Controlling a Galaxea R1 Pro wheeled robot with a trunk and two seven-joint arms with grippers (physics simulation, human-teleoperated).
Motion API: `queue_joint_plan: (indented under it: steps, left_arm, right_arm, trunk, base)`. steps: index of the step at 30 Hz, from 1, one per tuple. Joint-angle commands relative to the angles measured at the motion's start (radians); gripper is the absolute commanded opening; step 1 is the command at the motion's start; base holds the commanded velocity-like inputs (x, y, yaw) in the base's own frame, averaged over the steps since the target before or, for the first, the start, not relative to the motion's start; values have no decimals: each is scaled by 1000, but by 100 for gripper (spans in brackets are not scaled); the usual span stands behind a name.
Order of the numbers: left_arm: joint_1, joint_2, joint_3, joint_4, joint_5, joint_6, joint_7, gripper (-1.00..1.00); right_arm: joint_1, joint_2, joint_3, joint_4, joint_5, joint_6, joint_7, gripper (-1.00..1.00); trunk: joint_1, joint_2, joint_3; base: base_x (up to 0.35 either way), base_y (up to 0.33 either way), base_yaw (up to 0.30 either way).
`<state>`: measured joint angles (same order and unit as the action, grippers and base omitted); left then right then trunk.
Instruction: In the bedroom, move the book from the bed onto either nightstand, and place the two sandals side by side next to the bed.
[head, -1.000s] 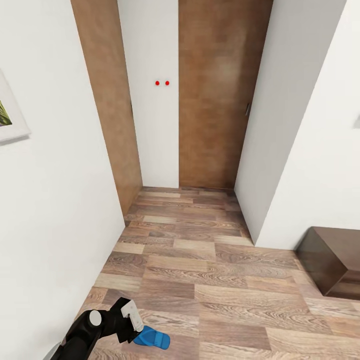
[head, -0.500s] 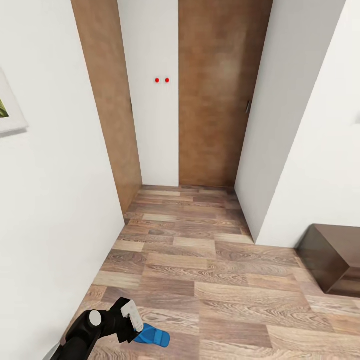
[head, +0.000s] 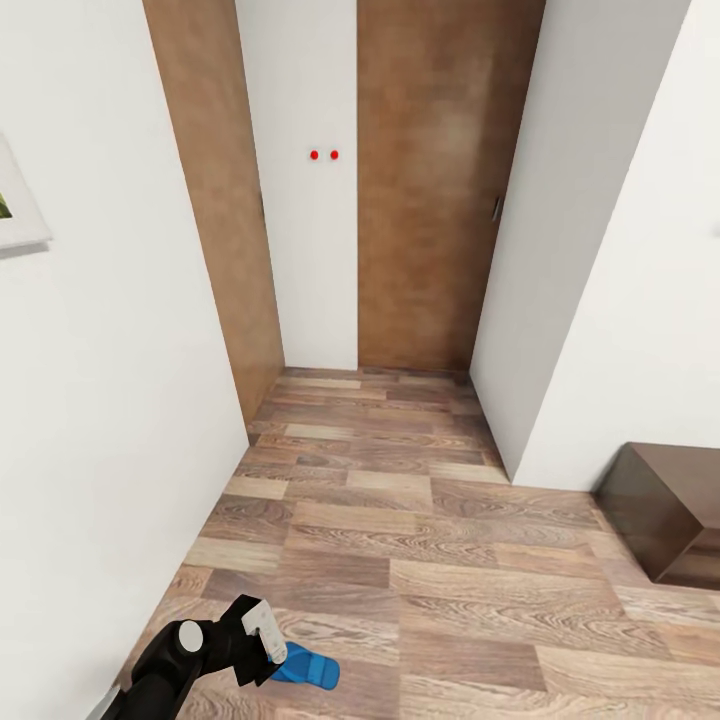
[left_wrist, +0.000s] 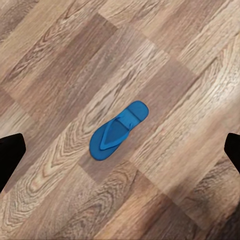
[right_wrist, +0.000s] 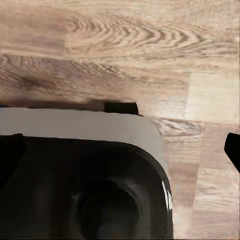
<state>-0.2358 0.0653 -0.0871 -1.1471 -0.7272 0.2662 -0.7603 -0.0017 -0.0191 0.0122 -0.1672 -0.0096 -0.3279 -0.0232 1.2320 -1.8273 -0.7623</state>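
Wood-plank floor (head: 420, 520) runs between white walls (head: 110, 420) toward brown doors (head: 430, 200)

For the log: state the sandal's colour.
Bright blue sandal; clearest in the left wrist view.

The whole head view has slid: the two red dots (head: 324, 155) on the white wall panel sit higher than a second ago, the framed picture (head: 18, 205) has slipped further toward the left edge, and the dark brown bench (head: 668, 508) lies slightly higher. That is the camera moving. The left pincer (head: 268, 640) and blue sandal (head: 306, 668) beside it show no shift of their own.
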Motion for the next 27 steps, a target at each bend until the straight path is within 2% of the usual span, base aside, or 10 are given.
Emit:
queue_joint_plan:
  steps: [1, 5, 9, 15, 16, 20, 23, 25, 27]
  left_arm:
    - [0, 1, -2, -1, -3, 7, -4, 100]
    - [0, 1, -2, -1, -3, 7, -4, 100]
    - [0, 1, -13, 0, -3, 7, -4, 100]
    - [0, 1, -76, 0, -2, 9, -5, 100]
    - [0, 1, -88, 0, -1, 9, -5, 100]
    - [0, 1, -94, 0, -1, 9, -5, 100]
    - [0, 1, -95, -1, -1, 10, -6, 100]
    - [0, 0, -96, -2, -1, 10, -6, 100]
    - [0, -1, -96, -2, 0, 10, -7, 100]
  right_arm:
    - [0, -4, 1, -51, -2, -4, -3, 100]
    - [-1, -24, -3, -296, -3, -6, -6, 100]
    - [-1, -31, -8, -418, -4, -6, -5, 100]
    - [-2, -34, -9, -544, -3, -7, -5, 100]
    - [-4, -34, -11, -599, -4, -6, -8, 100]
    - [-5, -34, -50, -703, -4, -6, -49, 100]
    - [-6, -33, -85, -742, -9, -6, -72, 100]
    - [-6, -33, -97, -752, -39, 0, -79, 100]
    - [-6, -33, -102, -757, -110, 5, -80, 100]
  trunk:
    - [4, -8, -4]
    - [19, -36, -17]
    - [35, -64, -29]
    - [58, -106, -48]
    - [61, -113, -51]
    - [77, -141, -64]
    - [88, -162, -73]
    - [96, -176, -79]
    - [104, -190, -86]
  base:
    - [0, 0, 0]
    - [0, 0, 0]
    - [0, 0, 0]
    - [0, 0, 0]
    - [0, 0, 0]
    - [0, 0, 0]
    - [0, 0, 0]
    - [0, 0, 0]
    - [0, 0, 0]
